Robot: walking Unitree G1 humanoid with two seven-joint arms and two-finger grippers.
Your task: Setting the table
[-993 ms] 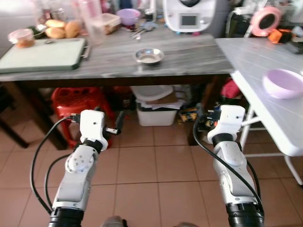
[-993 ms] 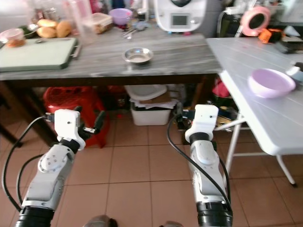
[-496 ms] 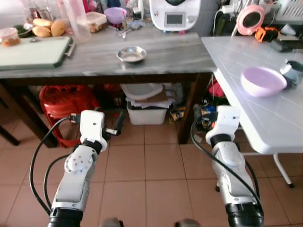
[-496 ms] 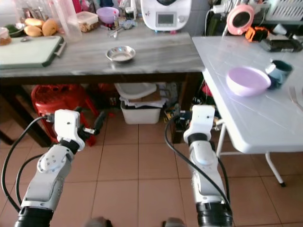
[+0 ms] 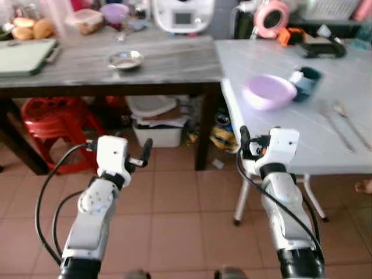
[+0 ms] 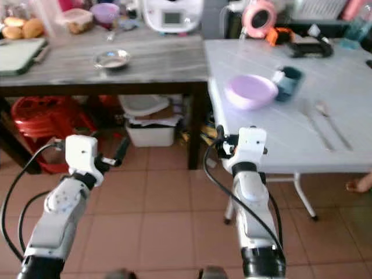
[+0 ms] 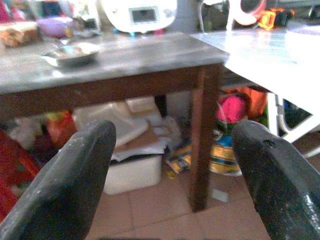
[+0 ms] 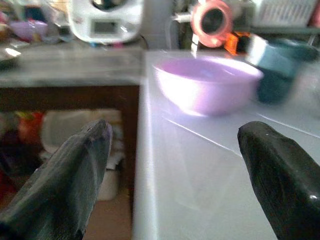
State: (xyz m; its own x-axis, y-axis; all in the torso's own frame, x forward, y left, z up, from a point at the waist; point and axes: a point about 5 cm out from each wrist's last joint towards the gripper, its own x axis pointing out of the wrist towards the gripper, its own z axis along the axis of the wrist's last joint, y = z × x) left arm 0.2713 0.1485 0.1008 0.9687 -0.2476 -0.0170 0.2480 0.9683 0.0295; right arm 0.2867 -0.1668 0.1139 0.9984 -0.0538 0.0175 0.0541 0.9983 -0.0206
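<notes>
both claws gape wide, holding nothing.

My left gripper (image 5: 146, 152) hangs over the floor (image 5: 174, 215) in front of the long table (image 5: 168, 58), and my right gripper (image 5: 244, 139) sits just before the near edge of the folding table (image 5: 279, 125), which stands to my right and meets the long table at a corner. On the folding table, a bowl (image 5: 269, 92) lies near the left edge, with a cup (image 5: 306, 81) just beside it on the right. Further right lie what may be a fork and spoon (image 5: 343, 119), blurred. On the long table, a small dish (image 5: 125, 58) sits mid-way, an appliance (image 5: 181, 14) behind it, a tray (image 5: 26, 55) far left. Under it stand a stool (image 5: 49, 119) and a bin (image 5: 154, 131).
</notes>
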